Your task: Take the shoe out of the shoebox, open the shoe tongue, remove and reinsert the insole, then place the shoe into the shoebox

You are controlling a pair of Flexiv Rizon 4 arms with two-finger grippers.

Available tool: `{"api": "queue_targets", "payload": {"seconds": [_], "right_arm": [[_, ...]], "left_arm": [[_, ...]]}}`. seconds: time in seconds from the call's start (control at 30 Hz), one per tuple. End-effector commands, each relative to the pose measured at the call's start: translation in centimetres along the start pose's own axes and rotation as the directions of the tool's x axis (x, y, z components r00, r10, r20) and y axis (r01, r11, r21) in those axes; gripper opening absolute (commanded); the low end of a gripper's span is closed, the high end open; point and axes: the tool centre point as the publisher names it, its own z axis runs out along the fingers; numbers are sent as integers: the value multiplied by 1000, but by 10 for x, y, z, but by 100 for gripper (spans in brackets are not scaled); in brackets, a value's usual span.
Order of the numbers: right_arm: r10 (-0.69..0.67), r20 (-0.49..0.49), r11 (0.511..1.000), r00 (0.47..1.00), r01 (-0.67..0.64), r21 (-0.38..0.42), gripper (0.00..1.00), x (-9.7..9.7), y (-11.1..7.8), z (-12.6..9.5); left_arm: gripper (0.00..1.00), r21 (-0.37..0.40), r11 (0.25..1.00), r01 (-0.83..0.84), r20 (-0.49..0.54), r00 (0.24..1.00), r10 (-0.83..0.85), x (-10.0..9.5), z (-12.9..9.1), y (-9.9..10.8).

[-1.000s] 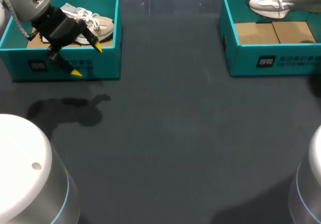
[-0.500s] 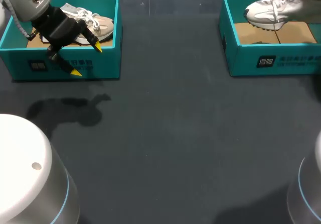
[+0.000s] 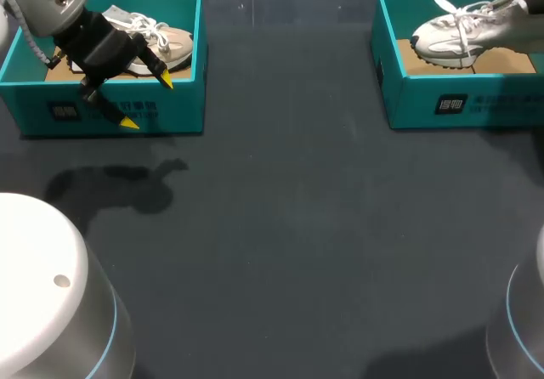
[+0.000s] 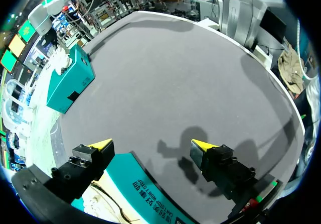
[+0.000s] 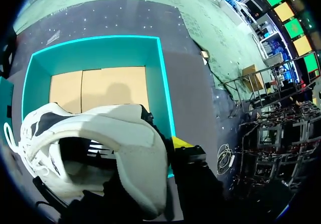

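Dark table (image 3: 280, 226): white laced shoe (image 3: 455, 32) over teal shoebox (image 3: 408, 98), clamped in right end effector (image 5: 163, 143); left end effector (image 3: 146, 100) spread, empty.

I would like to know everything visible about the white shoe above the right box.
The white shoe is a sneaker with dark patches, loose white laces and a ridged sole. It hangs tilted over the cardboard floor of the right teal box, toe toward the table's middle. The right gripper holds its heel collar: one yellow tip shows outside, the other is hidden. Whether the toe touches the floor is unclear.
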Motion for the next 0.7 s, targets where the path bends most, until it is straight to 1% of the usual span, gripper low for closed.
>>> {"api": "queue_targets", "payload": {"seconds": [0.03, 0.17, 0.3, 0.57, 0.7], "right_arm": [[10, 9, 1000, 1000, -10, -2, 0, 4, -4, 6], [35, -6, 999, 999, -35, 19, 0, 10, -10, 20], [46, 0, 999, 999, -46, 21, 0, 17, -16, 27], [52, 11, 998, 999, -53, 40, 0, 23, -27, 38], [69, 11, 996, 998, -70, 50, 0, 26, -37, 49]], "left_arm": [[100, -3, 1000, -1, -1, 1000, 1, 0, 0, 0], [100, -3, 1000, -1, -1, 1000, 1, 0, 0, 0], [100, -3, 1000, -1, -1, 1000, 1, 0, 0, 0], [100, -3, 1000, -1, -1, 1000, 1, 0, 0, 0], [100, -3, 1000, -1, -1, 1000, 1, 0, 0, 0]]}}
